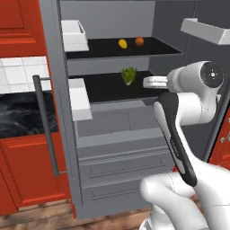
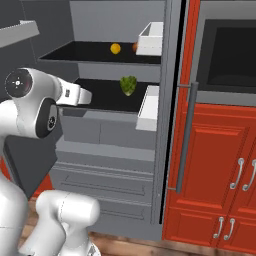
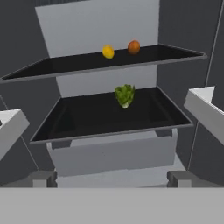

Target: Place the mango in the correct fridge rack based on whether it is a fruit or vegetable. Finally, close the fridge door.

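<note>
The mango (image 1: pixel 122 43) (image 2: pixel 115 48) (image 3: pixel 108 51) is small, yellow and rounded. It lies on the upper black rack (image 3: pixel 65 65), just left of an orange-red fruit (image 3: pixel 134 47) (image 1: pixel 139 41). My gripper (image 3: pixel 112 179) (image 1: pixel 146 81) (image 2: pixel 90 96) hangs open and empty in front of the fridge. It is level with the lower rack (image 3: pixel 87 120) and well short of the mango. The fridge door (image 1: pixel 58 99) (image 2: pixel 169 100) stands open with white bins on its inner face. A second door leaf is open on the other side.
A green leafy vegetable (image 3: pixel 124 95) (image 1: pixel 129 75) (image 2: pixel 128 85) sits on the lower rack. White door bins (image 3: pixel 205 109) (image 3: pixel 8 127) flank my hand on both sides. Grey drawer fronts (image 1: pixel 121 152) lie below the racks. Red cabinets (image 2: pixel 220 165) stand beside the fridge.
</note>
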You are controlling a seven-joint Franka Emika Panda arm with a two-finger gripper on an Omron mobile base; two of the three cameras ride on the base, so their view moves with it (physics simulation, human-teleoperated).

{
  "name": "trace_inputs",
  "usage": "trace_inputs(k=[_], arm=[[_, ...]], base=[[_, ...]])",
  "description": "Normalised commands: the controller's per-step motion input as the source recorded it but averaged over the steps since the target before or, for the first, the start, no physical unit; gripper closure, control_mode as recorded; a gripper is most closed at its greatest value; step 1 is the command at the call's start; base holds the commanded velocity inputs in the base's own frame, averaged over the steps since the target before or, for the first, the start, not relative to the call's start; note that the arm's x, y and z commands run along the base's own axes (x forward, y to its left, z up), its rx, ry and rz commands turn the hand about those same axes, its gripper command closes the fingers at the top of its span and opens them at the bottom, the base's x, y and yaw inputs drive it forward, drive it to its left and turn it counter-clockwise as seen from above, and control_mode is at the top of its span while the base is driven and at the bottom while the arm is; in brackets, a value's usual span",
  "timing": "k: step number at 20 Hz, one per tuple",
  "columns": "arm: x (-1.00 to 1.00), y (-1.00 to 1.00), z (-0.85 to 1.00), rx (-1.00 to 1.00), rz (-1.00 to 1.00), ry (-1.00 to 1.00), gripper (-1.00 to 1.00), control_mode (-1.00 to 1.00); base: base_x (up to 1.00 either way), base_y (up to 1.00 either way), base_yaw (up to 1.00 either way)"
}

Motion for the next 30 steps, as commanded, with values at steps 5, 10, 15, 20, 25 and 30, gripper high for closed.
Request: trace_inputs(k=[5,10,15,20,25,30], arm=[[-0.83,0.93,0.64,-0.26,0.08,-0.16,-1.0,-1.0],[-0.94,0.95,0.33,-0.3,0.12,-0.12,-1.0,-1.0],[-0.81,1.0,0.03,-0.31,0.13,-0.1,-1.0,-1.0],[-0.12,1.0,-0.1,-0.38,0.08,0.0,-1.0,-1.0],[0.02,1.0,-0.43,-0.43,0.04,0.0,-1.0,-1.0],[0.51,1.0,-0.62,-0.39,0.0,0.16,-1.0,-1.0]], base=[[0.0,0.0,0.0],[0.0,0.0,0.0],[0.0,0.0,0.0],[0.0,0.0,0.0],[0.0,0.0,0.0],[0.0,0.0,0.0]])
